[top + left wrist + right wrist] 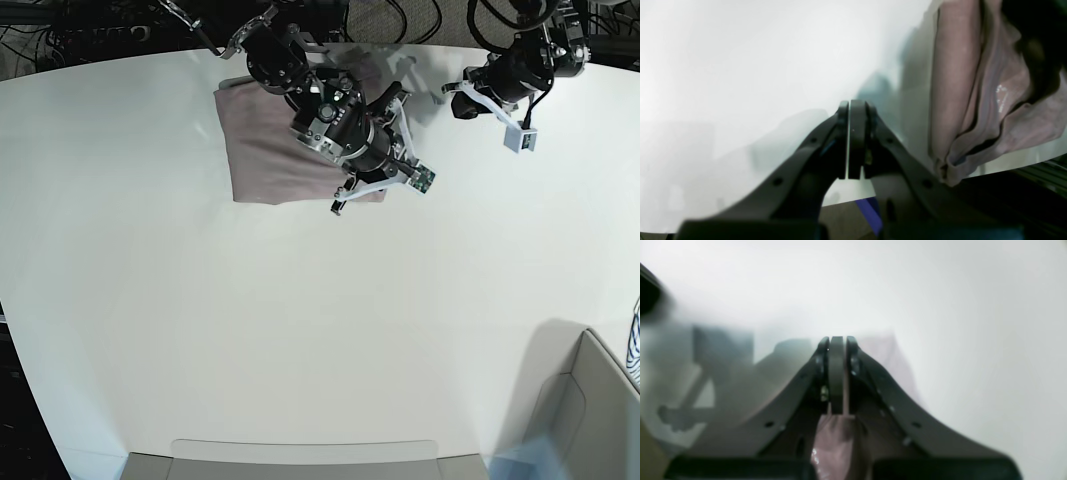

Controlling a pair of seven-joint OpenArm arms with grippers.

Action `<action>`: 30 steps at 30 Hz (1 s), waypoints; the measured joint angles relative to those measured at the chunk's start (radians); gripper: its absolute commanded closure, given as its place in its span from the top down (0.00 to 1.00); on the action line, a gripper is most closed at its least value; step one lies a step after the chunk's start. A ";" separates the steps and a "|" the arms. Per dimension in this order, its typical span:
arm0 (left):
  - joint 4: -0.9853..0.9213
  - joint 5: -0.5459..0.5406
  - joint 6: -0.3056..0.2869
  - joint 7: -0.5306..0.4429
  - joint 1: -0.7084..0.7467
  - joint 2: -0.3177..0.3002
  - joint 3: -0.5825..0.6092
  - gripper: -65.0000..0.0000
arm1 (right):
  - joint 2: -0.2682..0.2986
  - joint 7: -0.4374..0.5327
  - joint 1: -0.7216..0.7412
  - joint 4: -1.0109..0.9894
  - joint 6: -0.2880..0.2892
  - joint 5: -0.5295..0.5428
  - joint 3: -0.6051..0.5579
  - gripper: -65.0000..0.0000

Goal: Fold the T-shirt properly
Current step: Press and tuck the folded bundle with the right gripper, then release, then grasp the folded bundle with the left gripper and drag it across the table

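Base view: the T-shirt [270, 150] sits around 11 o'clock on the white worktop [250, 330], my right fingers [385, 185] over it, grey bin at 4. Left wrist: pale neck print at 3, left fingers [853, 140] nearly closed, empty. Right wrist's blurry; right fingers look closed, grip unclear.

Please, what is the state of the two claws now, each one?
Left claw: closed, holding nothing.
Right claw: closed, above the T-shirt; whether it grips any fabric cannot be told.
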 measured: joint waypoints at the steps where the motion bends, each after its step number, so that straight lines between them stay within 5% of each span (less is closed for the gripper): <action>1: 0.000 0.000 0.000 0.000 0.000 0.000 0.000 0.01 | 0.001 0.001 0.000 0.036 0.000 -0.002 0.001 0.01; 5: 0.000 0.000 0.000 0.003 -0.035 0.001 0.000 0.00 | 0.009 0.012 -0.033 0.151 0.000 0.000 0.111 0.01; 8: 0.007 0.000 -0.007 0.000 -0.048 -0.002 0.002 0.00 | 0.089 0.003 -0.098 0.219 0.001 0.000 0.200 0.01; 13: 0.019 0.007 -0.222 0.011 -0.082 -0.002 0.132 0.00 | 0.199 0.001 -0.220 0.318 -0.002 -0.010 0.401 0.01; 16: 0.019 0.000 -0.294 -0.005 -0.139 -0.005 0.217 0.00 | 0.219 0.000 -0.287 0.325 0.002 -0.003 0.524 0.01; 21: 0.018 0.008 -0.301 -0.027 -0.168 -0.008 0.365 0.00 | 0.263 0.007 -0.380 0.325 0.001 -0.011 0.624 0.01; 30: -0.010 0.053 -0.301 -0.047 -0.233 -0.044 0.583 0.00 | 0.284 0.004 -0.470 0.314 0.001 -0.003 0.588 0.01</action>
